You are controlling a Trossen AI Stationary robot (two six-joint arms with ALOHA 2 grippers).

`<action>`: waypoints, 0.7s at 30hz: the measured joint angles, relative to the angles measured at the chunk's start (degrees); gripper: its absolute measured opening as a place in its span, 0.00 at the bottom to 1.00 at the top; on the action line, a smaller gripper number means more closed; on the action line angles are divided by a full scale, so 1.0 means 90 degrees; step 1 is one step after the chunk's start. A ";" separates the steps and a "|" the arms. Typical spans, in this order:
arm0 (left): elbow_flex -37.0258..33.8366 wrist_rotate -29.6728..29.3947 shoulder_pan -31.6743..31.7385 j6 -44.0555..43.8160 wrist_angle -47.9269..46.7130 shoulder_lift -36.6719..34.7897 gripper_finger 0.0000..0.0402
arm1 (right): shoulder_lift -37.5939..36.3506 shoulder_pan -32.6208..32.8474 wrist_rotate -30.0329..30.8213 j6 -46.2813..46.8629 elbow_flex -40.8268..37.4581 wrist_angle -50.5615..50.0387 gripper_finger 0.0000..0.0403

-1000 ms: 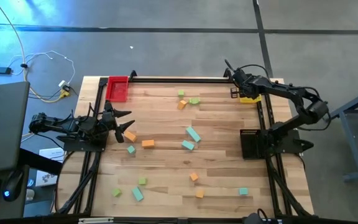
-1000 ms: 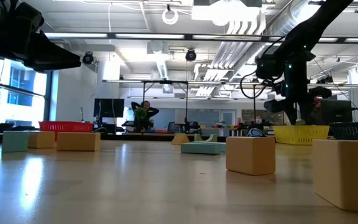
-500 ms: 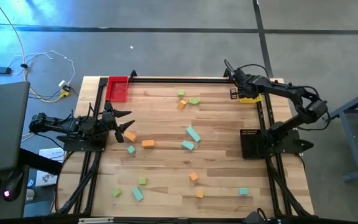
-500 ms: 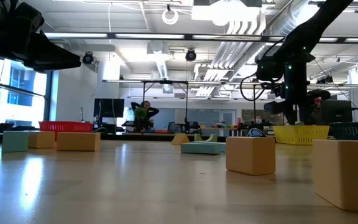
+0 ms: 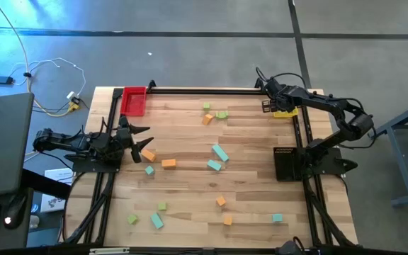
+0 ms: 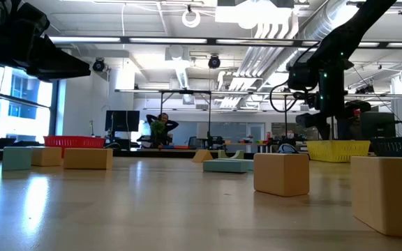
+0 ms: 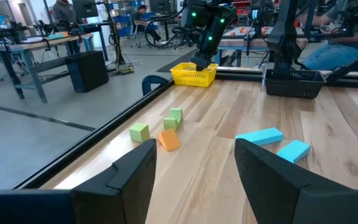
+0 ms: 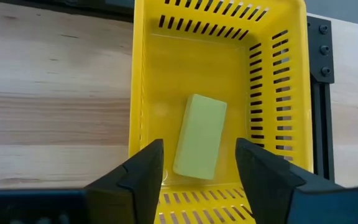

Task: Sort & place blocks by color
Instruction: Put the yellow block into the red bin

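Observation:
My right gripper hangs open over the yellow tray at the table's far right corner and touches nothing. A light green bar lies flat on the tray's floor, below the gap between the fingers. In the high view this gripper hides most of the tray. My left gripper waits open at the table's left edge, pointing level across the table. Loose blocks lie flat on the wood: green, orange, a teal bar and several more.
A red tray stands at the far left corner. A black basket sits by the right arm's base. A black rail frame runs along the table's far edge and sides. Several blocks lie near the front edge.

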 joint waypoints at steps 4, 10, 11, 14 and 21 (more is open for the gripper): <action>0.0210 0.0165 0.0002 -0.0011 0.0022 0.0002 0.51 | -0.0004 0.0002 0.0001 -0.0066 0.0129 -0.0031 0.47; 0.0696 0.0484 0.0002 0.0173 -0.0003 0.0190 0.51 | -0.0012 0.0200 -0.0142 -0.0188 0.0512 -0.0067 0.47; 0.0799 0.0527 0.0000 0.0228 -0.0001 0.0306 0.51 | -0.0014 0.0256 -0.0248 -0.0195 0.0569 -0.0073 0.47; 0.1112 0.0553 0.0002 0.0294 -0.0023 0.0745 0.51 | -0.0014 0.0474 -0.0503 -0.0198 0.0717 -0.0094 0.47; 0.1993 0.0633 0.0005 0.0216 -0.0583 0.2074 0.51 | -0.0014 0.1123 -0.0549 -0.0230 0.1072 -0.0144 0.47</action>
